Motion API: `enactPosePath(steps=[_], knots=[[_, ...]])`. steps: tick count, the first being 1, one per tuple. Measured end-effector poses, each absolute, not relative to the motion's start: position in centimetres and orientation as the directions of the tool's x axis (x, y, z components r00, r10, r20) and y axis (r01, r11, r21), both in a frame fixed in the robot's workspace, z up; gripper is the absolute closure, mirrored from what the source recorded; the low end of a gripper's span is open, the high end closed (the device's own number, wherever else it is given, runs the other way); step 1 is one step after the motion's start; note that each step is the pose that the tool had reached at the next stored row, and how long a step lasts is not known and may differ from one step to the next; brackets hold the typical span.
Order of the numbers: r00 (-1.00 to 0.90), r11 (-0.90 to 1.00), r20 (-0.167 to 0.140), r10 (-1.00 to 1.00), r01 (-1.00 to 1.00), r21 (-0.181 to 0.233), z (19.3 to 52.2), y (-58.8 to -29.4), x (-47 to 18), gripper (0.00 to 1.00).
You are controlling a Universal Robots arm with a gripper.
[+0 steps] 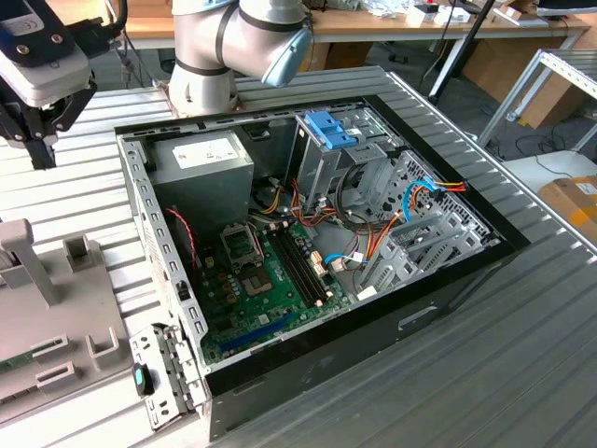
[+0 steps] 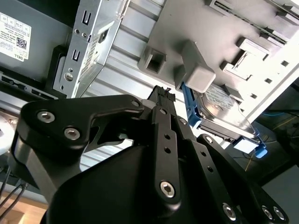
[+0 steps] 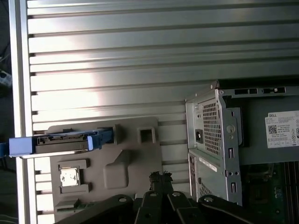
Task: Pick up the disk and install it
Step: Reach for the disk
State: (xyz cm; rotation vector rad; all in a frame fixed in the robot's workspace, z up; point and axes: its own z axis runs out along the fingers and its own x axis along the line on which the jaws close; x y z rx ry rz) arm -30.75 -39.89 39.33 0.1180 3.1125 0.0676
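**Gripper poised over parts tray, drive not yet lifted**

Black gripper linkage looms closest in both wrist views, its fingertips pressed together and holding nothing. It hangs above a grey parts tray on the slatted metal table. The tray sits just beside the open computer case, at the exterior view's left.

The disk stands on edge in a slot of that tray, blue rails along its sides, apart from the fingertips and off to one side of them. The work appears to be at the approach stage of the pick-up: nothing is grasped and nothing is installed. A grasp would seem to call for the fingers to part wide enough to straddle the drive's thin body. The wrist would also need to line up squarely over its upper edge, clear of the tray's posts.

Inside the case, a metal drive cage with a blue latch rises beside the grey power-supply box. Which bay would take the drive cannot be told from here. One end of the disk is cut off at the frame edge in the first wrist view. In the second wrist view a grey tray post covers part of its labelled face. The tray itself runs out of frame in the exterior view.
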Motion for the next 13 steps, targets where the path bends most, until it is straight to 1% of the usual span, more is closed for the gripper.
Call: enactPosePath(steps=[13], knots=[[-0.997,0.996,-0.024,0.076,0.075,0.044,39.3,-39.9,-33.4,0.89]])
